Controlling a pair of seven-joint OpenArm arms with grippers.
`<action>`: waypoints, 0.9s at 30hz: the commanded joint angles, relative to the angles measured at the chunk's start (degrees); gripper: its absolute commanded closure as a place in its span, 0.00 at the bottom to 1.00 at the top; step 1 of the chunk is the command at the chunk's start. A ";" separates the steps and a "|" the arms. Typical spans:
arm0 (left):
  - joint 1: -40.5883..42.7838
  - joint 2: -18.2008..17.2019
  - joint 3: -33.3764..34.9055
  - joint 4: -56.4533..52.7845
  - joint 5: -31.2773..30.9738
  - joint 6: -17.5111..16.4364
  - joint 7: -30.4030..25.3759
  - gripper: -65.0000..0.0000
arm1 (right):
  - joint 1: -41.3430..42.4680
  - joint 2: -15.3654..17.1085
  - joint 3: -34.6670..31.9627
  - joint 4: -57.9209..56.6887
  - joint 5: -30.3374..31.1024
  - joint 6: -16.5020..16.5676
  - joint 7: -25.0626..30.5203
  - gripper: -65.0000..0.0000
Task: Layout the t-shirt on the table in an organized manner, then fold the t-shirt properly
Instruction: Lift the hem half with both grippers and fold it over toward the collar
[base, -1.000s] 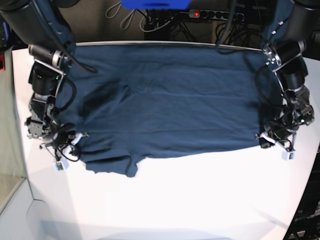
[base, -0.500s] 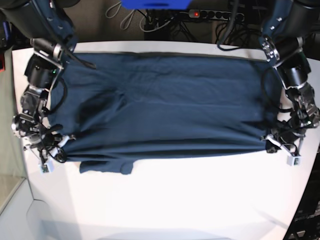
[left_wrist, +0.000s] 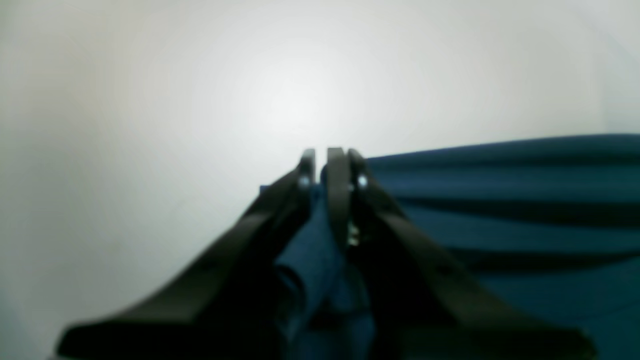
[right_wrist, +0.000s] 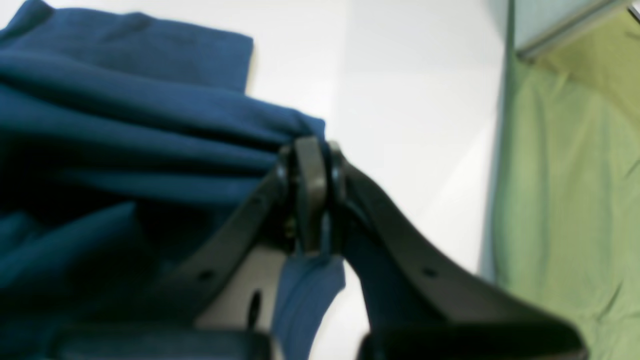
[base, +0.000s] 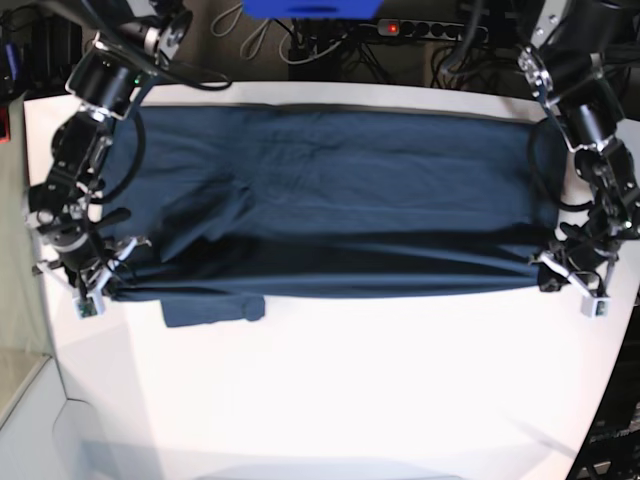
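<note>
The navy t-shirt (base: 330, 200) lies stretched wide across the white table (base: 340, 390), its near edge lifted and pulled taut between both arms. My left gripper (base: 548, 272), at the right in the base view, is shut on the shirt's near right corner; the left wrist view shows cloth (left_wrist: 320, 250) pinched between the fingers (left_wrist: 339, 195). At the base view's left, my right gripper (base: 112, 283) is shut on the near left corner, with fabric (right_wrist: 125, 150) bunched at its tips (right_wrist: 310, 190). A sleeve (base: 212, 310) lies flat on the table under the lifted edge.
Cables and a power strip (base: 430, 30) sit behind the table's far edge. A green floor surface (right_wrist: 565, 175) shows beyond the table's left side. Bare white tabletop spreads in front of the shirt.
Both grippers have risen, pulling the shirt's near edge up and taut. The fabric has folded back over itself, and the sleeve now lies flat beneath it.
</note>
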 joint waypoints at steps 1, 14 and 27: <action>-0.43 -1.25 -0.16 2.71 -1.83 0.39 -0.50 1.00 | 0.34 0.55 -0.07 1.89 0.61 -0.69 1.04 1.00; 14.95 -1.25 -0.16 25.75 -15.99 0.39 3.28 1.00 | -12.85 -0.32 -0.24 14.90 8.96 -0.69 1.04 1.00; 24.44 0.50 -5.35 33.22 -18.27 0.39 3.28 1.00 | -20.76 -0.41 -0.07 18.06 9.14 -0.69 1.04 1.00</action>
